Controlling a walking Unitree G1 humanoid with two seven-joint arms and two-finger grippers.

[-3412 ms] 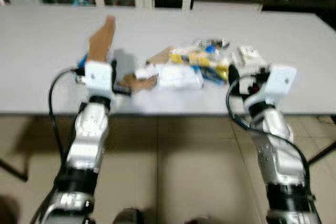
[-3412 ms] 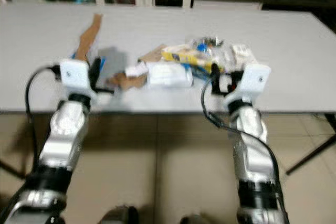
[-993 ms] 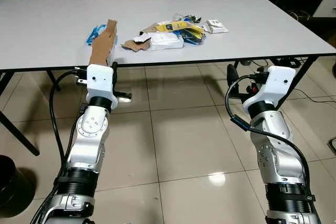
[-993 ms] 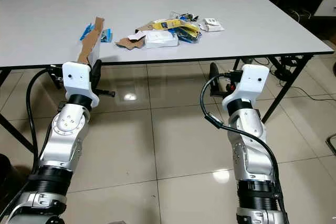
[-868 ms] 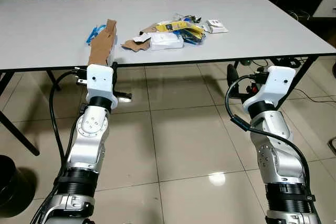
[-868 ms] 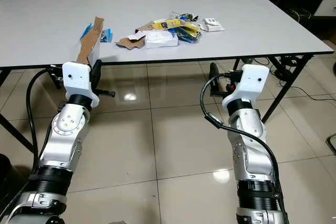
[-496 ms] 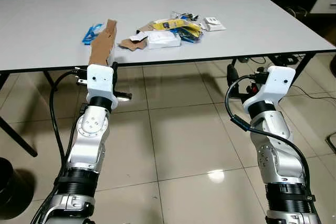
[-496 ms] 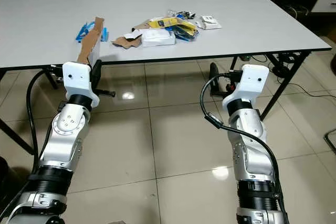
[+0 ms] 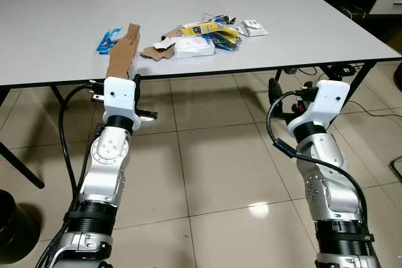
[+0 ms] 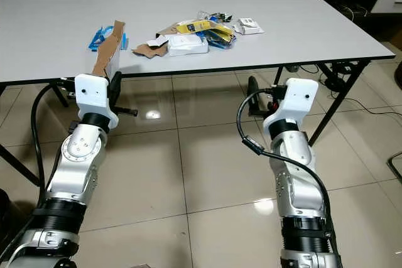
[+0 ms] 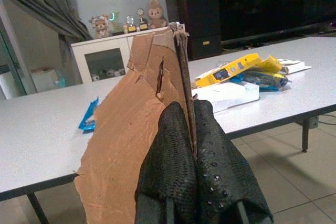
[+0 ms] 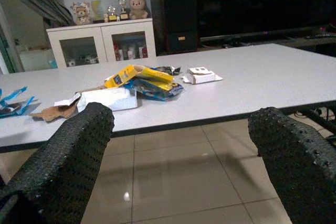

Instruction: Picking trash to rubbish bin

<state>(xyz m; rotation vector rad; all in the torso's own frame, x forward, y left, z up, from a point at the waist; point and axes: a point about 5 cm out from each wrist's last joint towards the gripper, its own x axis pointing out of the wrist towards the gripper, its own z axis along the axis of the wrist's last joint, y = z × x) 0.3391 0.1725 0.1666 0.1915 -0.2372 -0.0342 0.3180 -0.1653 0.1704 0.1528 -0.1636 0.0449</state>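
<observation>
Two robot arms reach forward above a tiled floor, short of a grey table (image 9: 50, 36). The left gripper (image 11: 195, 145) pinches a torn sheet of brown cardboard (image 11: 142, 114) upright between closed fingers, seemingly ready for carrying to a bin. The right gripper (image 12: 181, 145) hangs empty, fingers spread wide. More trash (image 9: 201, 32), wrappers and white packets, lies heaped on the table, well apart from both grippers.

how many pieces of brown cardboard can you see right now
3. One tall cardboard piece is clamped in the left pincer; a torn scrap lies on the table left of the white packet; another strip pokes from the pile. More may be hidden.
</observation>
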